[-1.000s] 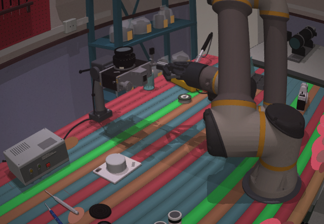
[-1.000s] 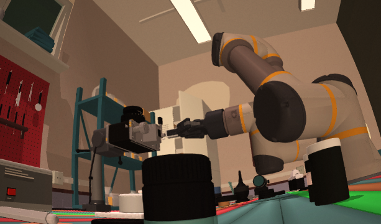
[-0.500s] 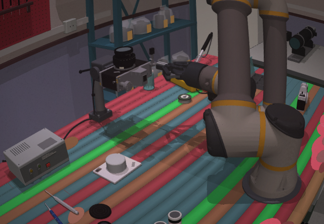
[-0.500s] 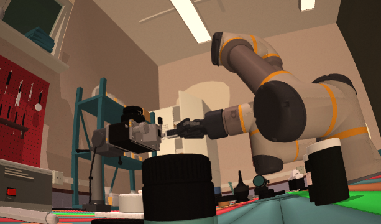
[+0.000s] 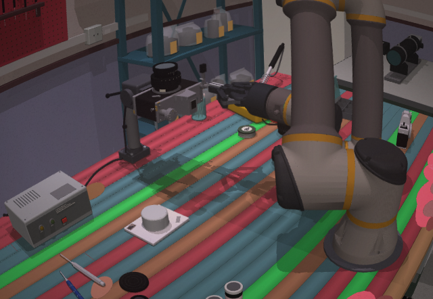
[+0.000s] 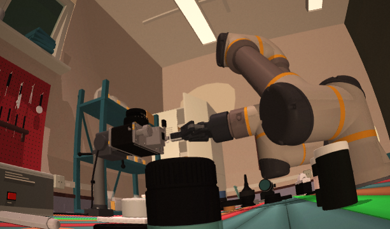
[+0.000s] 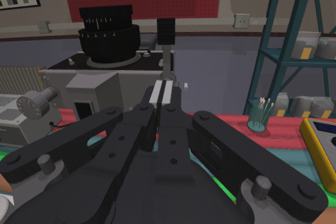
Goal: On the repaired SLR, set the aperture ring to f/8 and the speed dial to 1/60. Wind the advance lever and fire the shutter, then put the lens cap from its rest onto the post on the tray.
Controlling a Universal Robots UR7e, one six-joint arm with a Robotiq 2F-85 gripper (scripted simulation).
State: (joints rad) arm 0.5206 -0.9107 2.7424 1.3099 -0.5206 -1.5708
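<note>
The advance lever [image 7: 166, 48], a thin stalk with a black ribbed tip [image 5: 202, 68], stands up at the near end of the SLR [image 5: 164, 98], just beyond my fingertips. The camera is clamped on a stand [image 5: 132, 131] with its black lens [image 5: 165, 77] pointing up and the speed dial [image 7: 29, 105] on its side face. The black lens cap [image 5: 134, 282] lies on a round rest at the bench's near edge. The white tray with its grey post [image 5: 155, 219] sits mid-bench. My gripper [image 5: 214, 88] points level at the camera's end and is closed, holding nothing.
A glass jar of cotton swabs [image 7: 258, 116] stands right of the camera, with a yellow multimeter [image 7: 323, 144] beyond it. A teal shelf rack [image 5: 189, 26] rises behind. A grey power box [image 5: 47, 206] and two tools [image 5: 82, 271] lie near the lens cap.
</note>
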